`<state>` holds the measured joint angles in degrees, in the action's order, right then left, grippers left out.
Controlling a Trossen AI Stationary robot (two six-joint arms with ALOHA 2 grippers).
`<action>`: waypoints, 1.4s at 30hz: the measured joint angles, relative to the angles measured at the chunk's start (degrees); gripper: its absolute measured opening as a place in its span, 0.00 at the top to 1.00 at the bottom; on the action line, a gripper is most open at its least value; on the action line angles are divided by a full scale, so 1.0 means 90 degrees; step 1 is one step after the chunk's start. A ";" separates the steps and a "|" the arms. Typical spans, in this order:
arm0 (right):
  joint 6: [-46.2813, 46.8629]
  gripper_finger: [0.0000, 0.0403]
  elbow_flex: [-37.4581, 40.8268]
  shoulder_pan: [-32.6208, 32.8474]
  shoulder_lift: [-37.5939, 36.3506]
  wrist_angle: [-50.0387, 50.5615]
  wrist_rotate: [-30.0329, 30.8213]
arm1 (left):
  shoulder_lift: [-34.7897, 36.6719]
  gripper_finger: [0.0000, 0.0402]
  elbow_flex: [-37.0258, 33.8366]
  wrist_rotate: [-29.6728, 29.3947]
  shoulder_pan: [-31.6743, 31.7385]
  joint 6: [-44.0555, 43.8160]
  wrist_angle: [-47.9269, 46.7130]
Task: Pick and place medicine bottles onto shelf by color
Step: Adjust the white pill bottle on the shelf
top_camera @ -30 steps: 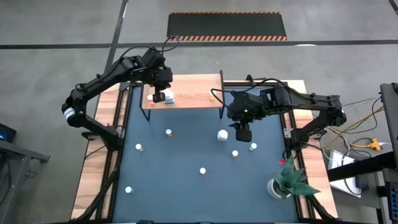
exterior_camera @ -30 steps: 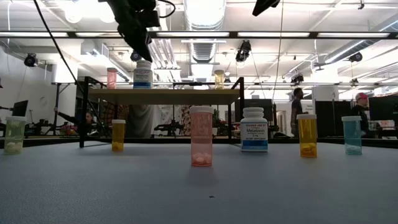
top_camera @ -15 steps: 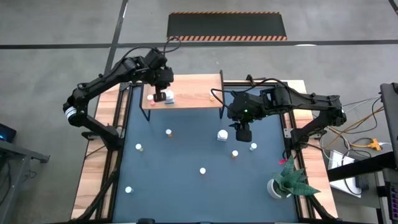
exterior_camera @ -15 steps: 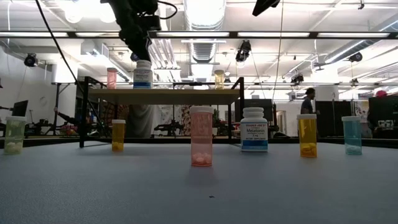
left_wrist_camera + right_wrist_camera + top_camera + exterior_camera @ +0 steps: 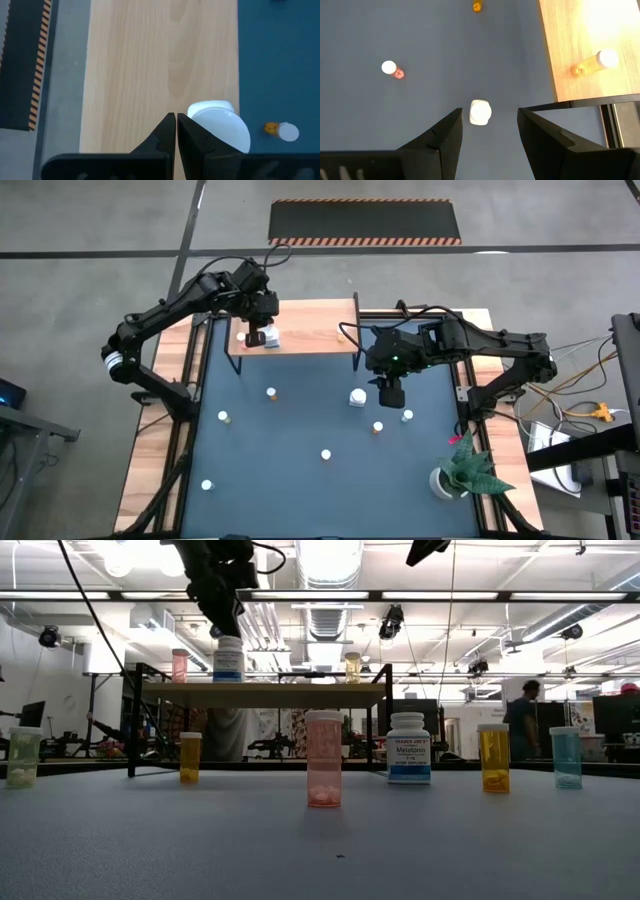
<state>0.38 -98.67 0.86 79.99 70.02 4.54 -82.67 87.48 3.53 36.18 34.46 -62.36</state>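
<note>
High view: dark mat point(image 5: 300, 480) framed by wooden table border point(image 5: 150, 460); shelf point(image 5: 300, 338) at far edge; small medicine bottles point(image 5: 326, 454) scattered on mat; potted plant point(image 5: 460, 472) at near right corner. Left gripper point(image 5: 258, 332) over shelf's left end, fingers closed, empty, beside large white bottle point(image 5: 271, 336). Right gripper point(image 5: 390, 395) over mat, fingers apart, holding nothing.

Low view: bottles in a row; workshop with ceiling lights point(image 5: 330, 560) behind.

Left wrist view: white cap point(image 5: 220, 125) on shelf board.

Right wrist view: white-capped bottle point(image 5: 480, 112) between open fingers, below.
</note>
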 joint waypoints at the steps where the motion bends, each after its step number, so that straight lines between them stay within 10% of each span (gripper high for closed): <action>1: 0.0000 0.55 0.0000 0.0000 0.0000 0.0000 0.0000 | 0.0000 1.00 0.0000 0.0000 0.0000 -0.0001 0.0007; 26: -0.0164 0.56 0.0010 0.0000 0.0001 0.0001 0.0000 | 0.0923 1.00 -0.0757 0.0131 -0.1435 -0.0625 -0.0554; 34: -0.0206 0.57 0.0012 0.0000 0.0002 0.0002 -0.0001 | 0.0772 1.00 -0.1604 -0.1431 -0.1698 -0.0969 0.0197; 42: -0.0124 0.57 0.0012 0.0000 0.0002 0.0000 0.0000 | 0.0823 1.00 -0.1726 -0.1626 -0.1701 -0.0964 0.0452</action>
<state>-0.73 -98.56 0.86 80.01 70.02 4.54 -75.26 71.95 -11.10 20.87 25.78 -58.29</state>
